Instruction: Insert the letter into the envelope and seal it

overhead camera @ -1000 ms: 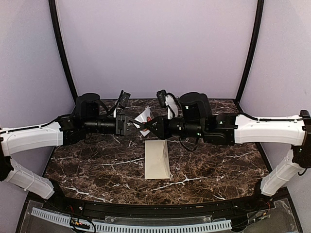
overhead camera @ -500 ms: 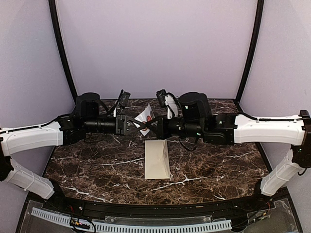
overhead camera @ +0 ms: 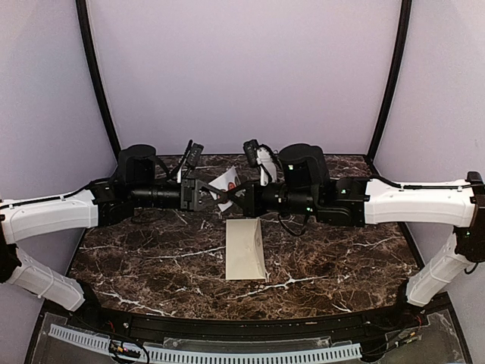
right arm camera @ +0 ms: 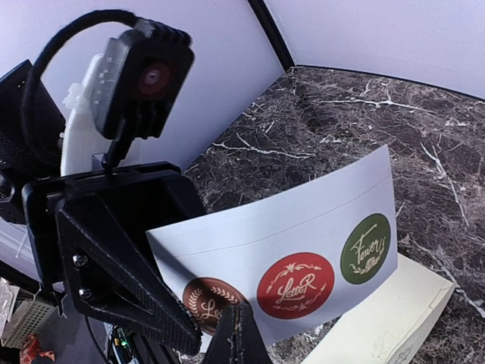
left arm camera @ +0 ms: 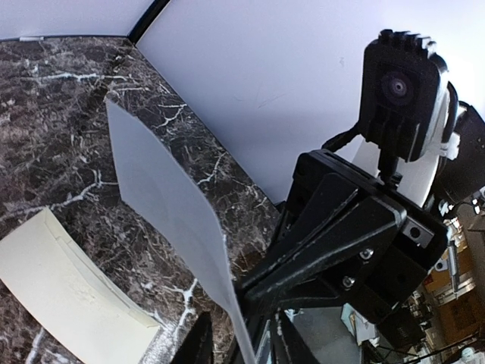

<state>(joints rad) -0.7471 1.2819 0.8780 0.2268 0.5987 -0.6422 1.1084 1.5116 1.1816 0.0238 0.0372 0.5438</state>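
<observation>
The cream envelope (overhead camera: 246, 249) lies flat on the marble table below both grippers; it also shows in the left wrist view (left arm camera: 68, 296) and the right wrist view (right arm camera: 386, 326). No letter is in view. A white sticker strip (overhead camera: 225, 180) hangs in the air between the grippers, with brown (right arm camera: 208, 303), red (right arm camera: 295, 284) and green (right arm camera: 365, 248) round stickers. My left gripper (overhead camera: 217, 195) is open around the strip's end, seen edge-on (left arm camera: 167, 197). My right gripper (right arm camera: 239, 337) is shut on the strip's lower edge at the brown sticker.
The dark marble table (overhead camera: 144, 258) is walled by lilac panels (overhead camera: 242, 68) with two curved black posts (overhead camera: 97, 83) at the back corners. A white cable chain (overhead camera: 204, 354) runs along the near edge. Both arms stretch across the table's far half.
The right arm has not moved. The strip, the left arm and the envelope have stayed in place.
</observation>
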